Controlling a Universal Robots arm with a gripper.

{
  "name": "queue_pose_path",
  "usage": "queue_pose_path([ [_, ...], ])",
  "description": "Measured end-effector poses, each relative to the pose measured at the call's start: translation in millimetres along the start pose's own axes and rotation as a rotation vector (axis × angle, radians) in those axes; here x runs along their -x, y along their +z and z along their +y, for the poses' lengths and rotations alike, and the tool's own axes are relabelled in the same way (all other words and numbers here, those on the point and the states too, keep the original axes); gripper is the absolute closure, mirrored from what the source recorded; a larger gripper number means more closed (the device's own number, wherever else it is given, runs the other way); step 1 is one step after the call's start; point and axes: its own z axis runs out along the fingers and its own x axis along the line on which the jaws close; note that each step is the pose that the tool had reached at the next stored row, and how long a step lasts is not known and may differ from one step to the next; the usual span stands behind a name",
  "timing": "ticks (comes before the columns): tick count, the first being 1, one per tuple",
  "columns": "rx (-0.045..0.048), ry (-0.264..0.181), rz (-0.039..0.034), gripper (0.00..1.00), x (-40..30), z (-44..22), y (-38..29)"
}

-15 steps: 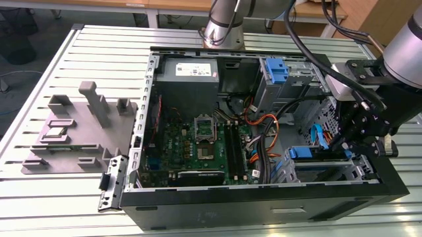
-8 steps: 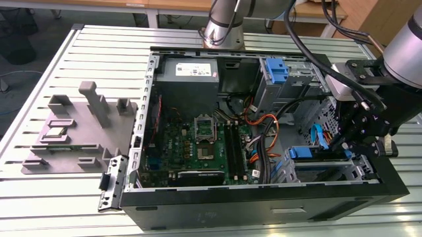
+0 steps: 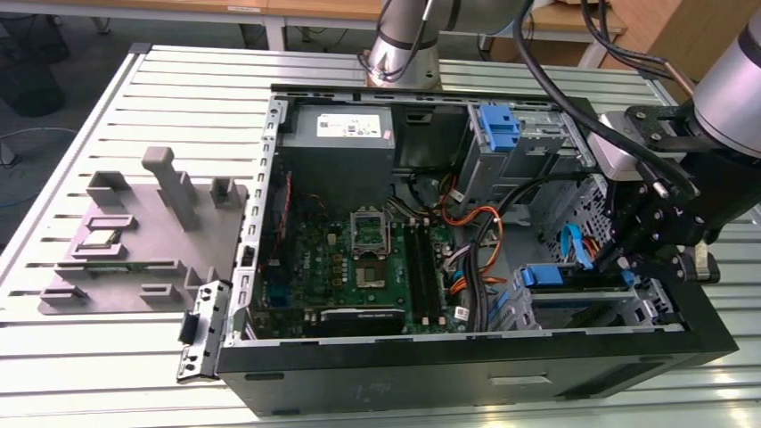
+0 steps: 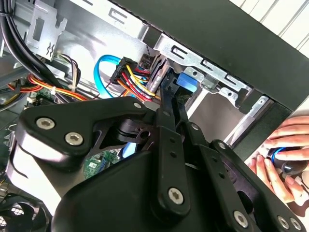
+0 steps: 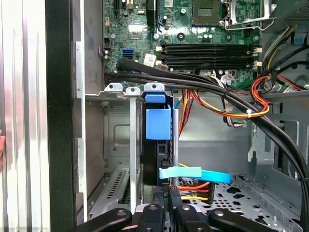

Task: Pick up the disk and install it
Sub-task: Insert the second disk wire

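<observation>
Disk seated on edge in the case's drive bay, claw just behind it.

Exterior view: open computer case (image 3: 476, 366) on a slatted metal table (image 3: 178, 80), grey fixture (image 3: 131, 250) beside. First wrist view: disk (image 5: 157, 140) upright in the bay. Second wrist view: gripper (image 4: 166, 104) fingers drawn together at the disk's edge; a hand (image 4: 282, 162) outside.

1. Worktop (image 3: 178, 80): pale metal, ribbed with long parallel slots, seen in the exterior view.
2. Computer case (image 3: 476, 366): black, side panel off, lying open-face-up on the worktop, from centre toward 3 o'clock.
3. Fixture tray (image 3: 131, 259): grey, with upright posts and blocks, at 9 o'clock, just beside the case.
</observation>
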Motion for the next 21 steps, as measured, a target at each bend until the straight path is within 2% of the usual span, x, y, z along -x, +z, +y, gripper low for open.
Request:
queue_pose_path([
  [21,0.0003,-0.018,-0.0016,0.84,-0.4,0.2,4.3],
])
